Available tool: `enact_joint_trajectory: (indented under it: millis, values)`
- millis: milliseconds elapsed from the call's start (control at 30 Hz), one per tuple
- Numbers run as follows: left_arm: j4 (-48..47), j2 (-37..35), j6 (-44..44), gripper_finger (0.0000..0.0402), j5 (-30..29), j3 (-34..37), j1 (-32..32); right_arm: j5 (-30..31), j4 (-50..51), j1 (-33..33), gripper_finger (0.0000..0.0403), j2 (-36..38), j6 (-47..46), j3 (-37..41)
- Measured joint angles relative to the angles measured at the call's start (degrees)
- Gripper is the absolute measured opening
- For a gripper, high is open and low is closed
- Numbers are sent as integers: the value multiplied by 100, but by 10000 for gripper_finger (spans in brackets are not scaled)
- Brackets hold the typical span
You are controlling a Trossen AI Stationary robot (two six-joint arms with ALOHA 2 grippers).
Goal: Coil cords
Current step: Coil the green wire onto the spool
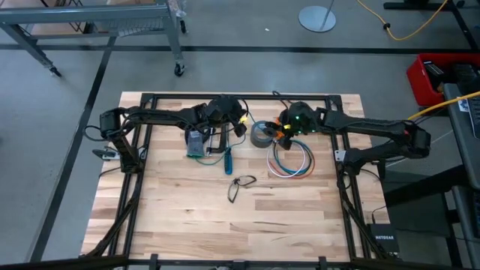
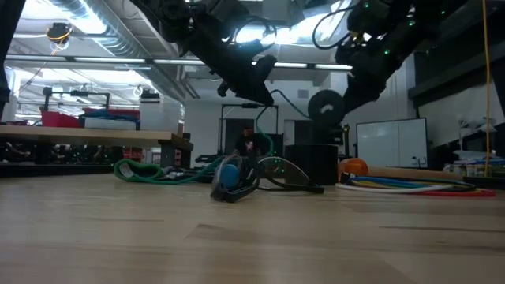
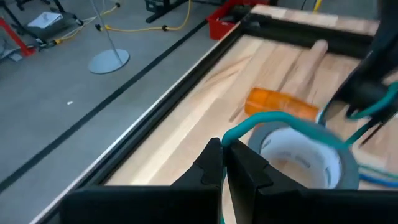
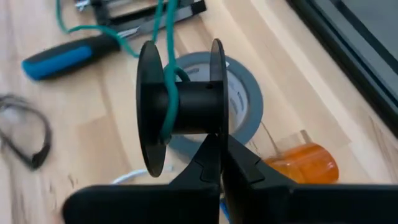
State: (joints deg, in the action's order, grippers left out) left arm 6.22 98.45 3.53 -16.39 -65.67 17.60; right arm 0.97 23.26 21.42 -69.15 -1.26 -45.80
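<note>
Cords [image 1: 291,162]: loose ring of white, blue and red/orange wires, flat on the desk [image 1: 187,217], just below the right hand [image 4: 221,146] as seen from above. Seen level across the desk as low flat loops [image 2: 418,186]. Not gripped by either hand.

Right hand: fingers closed on rim of a black spool [image 4: 181,107], a green cord [image 4: 169,93] wound once round its core. Spool held above a grey tape roll [image 4: 245,102]; orange pill bottle [image 4: 306,163] lying just beside the roll.

Left hand [image 3: 225,163]: fingers pinched shut on the green cord [image 3: 273,119], near the tape roll [image 3: 311,158] and orange bottle [image 3: 281,103].

Farther from right hand, toward left arm: blue-handled screwdriver [image 1: 229,160]; black eyeglasses [image 1: 240,187] nearer desk's front.
</note>
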Motion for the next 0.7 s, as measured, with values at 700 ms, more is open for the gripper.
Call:
enact_joint_trajectory:
  millis: [700]
  values:
    - [55,2,1218,0,526,-710,92,243,-1414,-5,1,-500,-891,0]
